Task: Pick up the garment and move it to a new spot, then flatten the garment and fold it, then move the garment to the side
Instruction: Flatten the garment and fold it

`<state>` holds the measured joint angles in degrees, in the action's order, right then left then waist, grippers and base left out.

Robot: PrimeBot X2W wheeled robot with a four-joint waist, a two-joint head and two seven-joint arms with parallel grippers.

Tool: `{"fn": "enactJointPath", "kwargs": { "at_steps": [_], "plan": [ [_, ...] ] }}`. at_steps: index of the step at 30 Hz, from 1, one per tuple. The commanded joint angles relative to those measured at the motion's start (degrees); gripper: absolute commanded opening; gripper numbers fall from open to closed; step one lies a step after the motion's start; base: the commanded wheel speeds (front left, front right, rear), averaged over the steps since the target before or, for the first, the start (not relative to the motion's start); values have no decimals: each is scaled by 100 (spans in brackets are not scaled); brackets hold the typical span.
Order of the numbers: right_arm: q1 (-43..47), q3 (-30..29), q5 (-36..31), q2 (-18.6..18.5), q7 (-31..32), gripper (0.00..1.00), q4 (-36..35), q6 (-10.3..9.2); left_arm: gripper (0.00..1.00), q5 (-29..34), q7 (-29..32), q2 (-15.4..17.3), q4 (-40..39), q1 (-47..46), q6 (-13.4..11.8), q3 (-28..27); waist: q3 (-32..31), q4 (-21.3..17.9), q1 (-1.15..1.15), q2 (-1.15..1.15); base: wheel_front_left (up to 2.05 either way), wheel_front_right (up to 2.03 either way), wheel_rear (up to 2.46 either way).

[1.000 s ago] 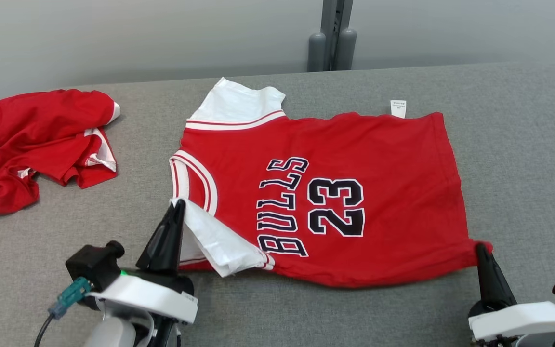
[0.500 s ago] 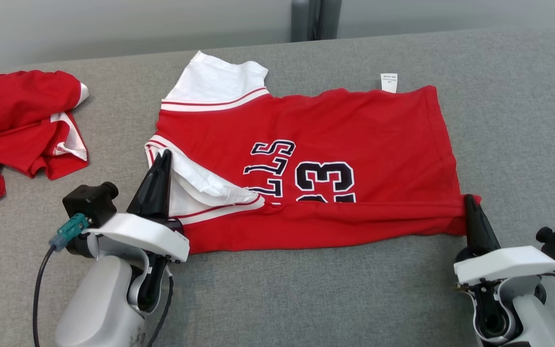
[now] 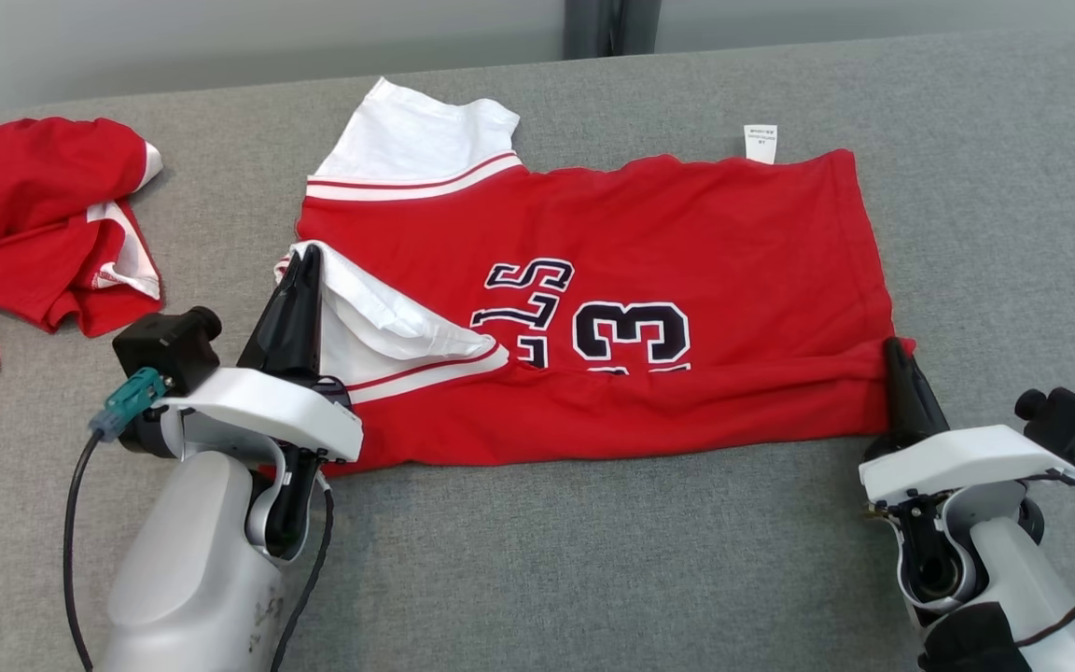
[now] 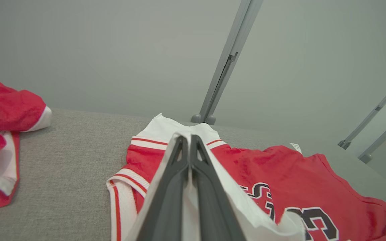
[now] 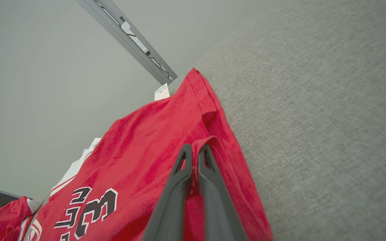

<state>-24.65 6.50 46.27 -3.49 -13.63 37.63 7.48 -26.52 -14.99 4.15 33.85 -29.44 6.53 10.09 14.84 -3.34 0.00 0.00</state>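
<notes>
Your jersey (image 3: 649, 215) is laid out mid-table (image 3: 593, 560), long axis running left to right, collar end toward your left and hem toward your right. Both hands are pinched tight on its near edge: the left gripper (image 3: 307, 254) has the white sleeve corner and the right gripper (image 3: 892, 347) has the red hem corner. The bit that matters is that the far edge, the one with the little tag (image 3: 760, 143), lies straight ahead of both hands. The crease runs between them along that long axis. The left tip sits a bit further in than the right, so I'd guess the right needs to catch up to keep the fold square. A second ago the near edge lay low and the whole BULLS 23 print showed; now the flap covers its lower part. The camera shifted too, so the red heap (image 3: 34, 205) didn't really slide.
</notes>
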Motion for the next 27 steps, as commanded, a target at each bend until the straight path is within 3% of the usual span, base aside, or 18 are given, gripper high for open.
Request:
{"fn": "enactJointPath", "kwargs": {
  "at_steps": [1, 3, 4, 7, 8, 9, 10, 11, 12, 13, 14, 22, 27],
  "plan": [
    [-86, 14, -26, -27, -44, 0, 37, 3, 0, 50, -25, 9, 62, -107, 24, -36, 11, -4, 0, 0, 0, 0, 0],
    [-170, 34, -33, -22, -64, 0, 132, 3, 0, 120, -25, -5, 207, -203, 32, -73, 26, -16, 0, 0, 0, 0, 0],
    [-211, 47, -39, -18, -73, 5, 170, 3, 0, 135, -26, -13, 290, -247, 35, -83, 37, -28, 0, 0, 0, 0, 0],
    [-331, 72, -103, -14, -80, 43, 323, 3, 0, 191, -26, -33, 582, -361, 35, -67, 53, -52, 0, 0, 0, 0, 0],
    [-370, 88, -127, -11, -79, 76, 395, 3, 0, 225, -26, -34, 685, -412, 38, -43, 55, -55, 0, 0, 0, 0, 0],
    [-419, 117, -156, -7, -63, 100, 454, 3, 0, 242, -26, -36, 781, -466, 39, -35, 56, -58, 0, 0, 0, 0, 0],
    [-469, 127, -161, -7, -68, 100, 501, 3, 0, 243, -26, -42, 858, -516, 42, -41, 59, -62, 0, 0, 0, 0, 0],
    [-513, 135, -164, -7, -76, 100, 541, 3, 11, 244, -26, -50, 922, -560, 45, -52, 59, -65, 0, 0, 0, 0, 0],
    [-555, 149, -171, -3, -83, 100, 578, 3, 32, 251, -26, -57, 957, -589, 46, -81, 60, -67, 0, 0, 0, 0, 0],
    [-600, 167, -168, 2, -89, 100, 607, 3, 76, 271, -26, -63, 967, -611, 46, -114, 62, -69, 0, 0, 0, 0, 0],
    [-640, 175, -155, 5, -95, 100, 635, 3, 100, 284, -26, -69, 978, -622, 47, -144, 65, -69, 0, 0, 0, 0, 0],
    [-866, 137, -279, -140, -131, 100, 732, 3, 100, 309, -26, -93, 739, -400, 77, -354, -13, 21, 0, 0, 0, 0, 0],
    [-682, -146, -761, -329, -167, 100, 441, 3, 100, 244, -20, -94, 462, -20, 86, -455, -160, 98, 0, 0, 0, 0, 0]
  ]
}}
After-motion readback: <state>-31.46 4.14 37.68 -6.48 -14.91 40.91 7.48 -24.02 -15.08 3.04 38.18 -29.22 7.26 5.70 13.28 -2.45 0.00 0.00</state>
